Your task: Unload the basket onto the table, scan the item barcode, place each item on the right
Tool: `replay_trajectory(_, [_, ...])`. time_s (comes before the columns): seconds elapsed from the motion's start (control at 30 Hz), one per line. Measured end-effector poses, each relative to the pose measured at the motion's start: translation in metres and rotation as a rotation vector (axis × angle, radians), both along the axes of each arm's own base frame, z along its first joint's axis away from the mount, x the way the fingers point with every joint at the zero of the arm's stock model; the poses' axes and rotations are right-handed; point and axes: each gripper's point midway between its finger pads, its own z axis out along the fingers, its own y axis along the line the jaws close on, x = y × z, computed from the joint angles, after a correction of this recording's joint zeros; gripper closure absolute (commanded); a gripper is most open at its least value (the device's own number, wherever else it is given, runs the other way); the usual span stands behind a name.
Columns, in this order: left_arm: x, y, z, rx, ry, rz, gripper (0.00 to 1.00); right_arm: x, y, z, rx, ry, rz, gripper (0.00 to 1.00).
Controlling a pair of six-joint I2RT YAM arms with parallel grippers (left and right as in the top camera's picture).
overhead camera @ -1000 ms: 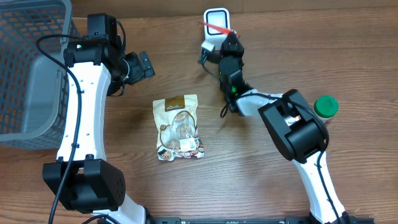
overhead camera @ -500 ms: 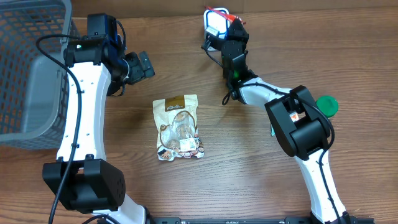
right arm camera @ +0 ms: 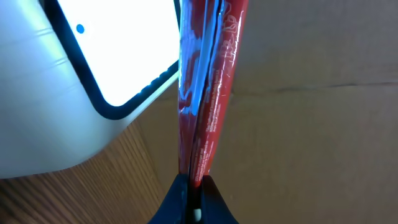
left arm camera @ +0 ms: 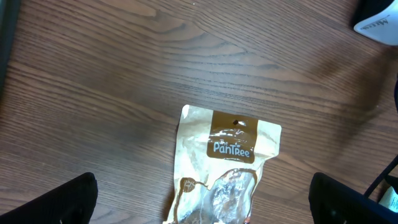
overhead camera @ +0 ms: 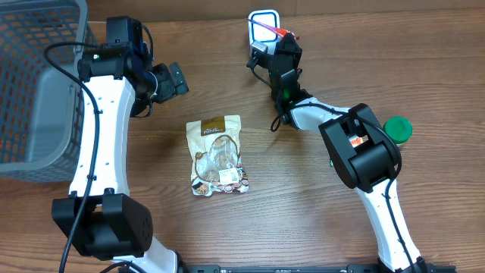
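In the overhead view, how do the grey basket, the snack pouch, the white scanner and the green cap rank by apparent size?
1. grey basket, though cropped
2. snack pouch
3. white scanner and green cap: about alike, scanner partly covered, so unranked.

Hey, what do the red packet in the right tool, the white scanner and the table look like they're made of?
The red packet is probably thin glossy plastic film: it shows shiny crinkles and glare. The scanner looks like smooth white moulded plastic, with a black-rimmed glowing window. The table is matte wood or wood-look laminate: grain lines show, but which of the two it is stays unclear.
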Motion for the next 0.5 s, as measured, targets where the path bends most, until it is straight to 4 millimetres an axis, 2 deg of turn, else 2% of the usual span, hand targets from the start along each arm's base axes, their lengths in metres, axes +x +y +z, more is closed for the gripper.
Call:
replay_trajectory(0.37, [0.0, 0.0, 0.0, 0.0, 0.0, 0.0, 0.0, -0.0007, -0.0038, -0.0007, -0.005, 0.003, -0.022, 0.96])
replay_trajectory(0.5, [0.0, 0.0, 0.0, 0.0, 0.0, 0.0, 0.0, -0.0022, -0.0051, -0.0093, -0.026, 0.039, -0.025, 0.96])
